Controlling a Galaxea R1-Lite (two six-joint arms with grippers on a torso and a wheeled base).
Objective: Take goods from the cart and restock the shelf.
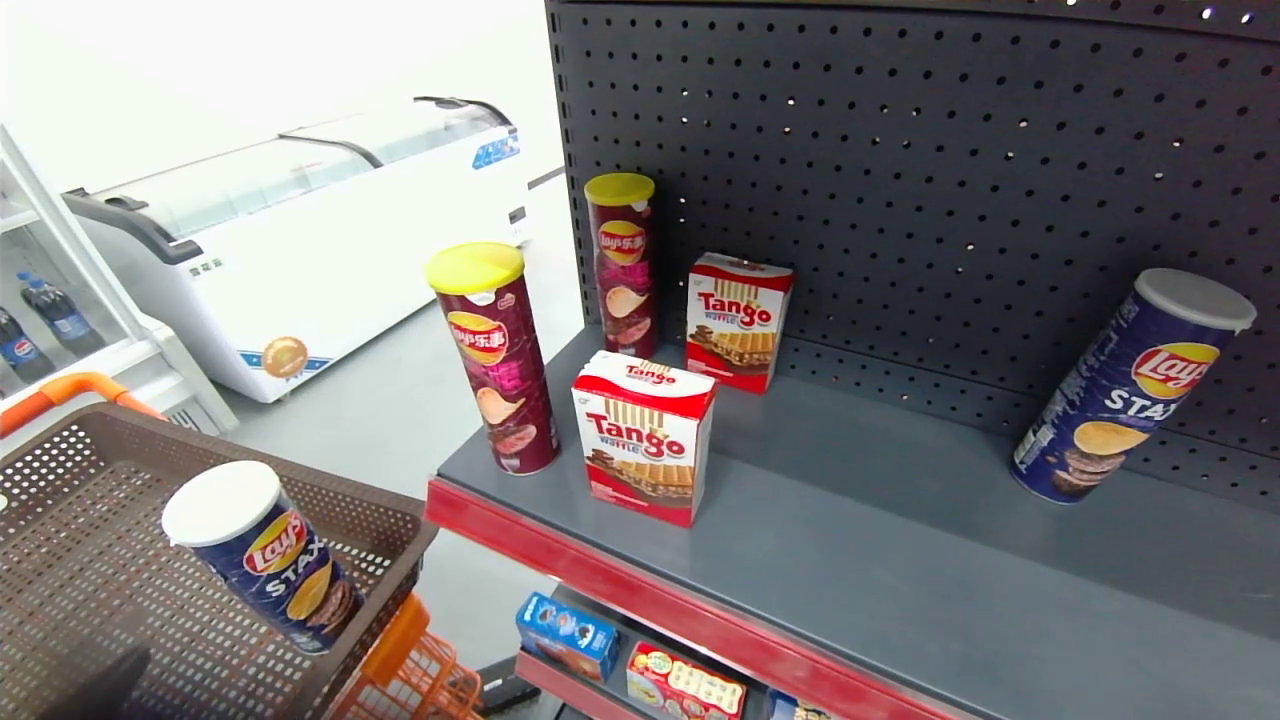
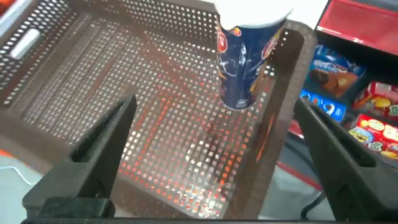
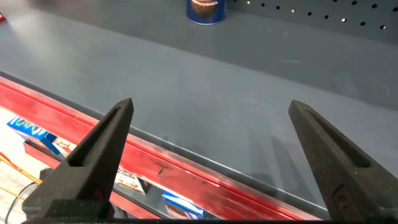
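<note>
My left gripper (image 2: pixel 214 106) hangs spread wide over the cart (image 1: pixel 90 540), jaws likely set to straddle the 1 can (image 1: pixel 275 565) standing inside. My right gripper (image 3: pixel 211 106) hovers released above the shelf (image 1: pixel 900 530), free space there for it near a 2nd can (image 1: pixel 1120 400).

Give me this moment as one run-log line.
left gripper: open over cart | right gripper: open over shelf | blue can: standing in cart, ungripped

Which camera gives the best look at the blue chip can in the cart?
Head view: the blue chip can shows whole, lid to base, standing in the cart. The left wrist view crops its lid. The right wrist view looks at the shelf.
</note>
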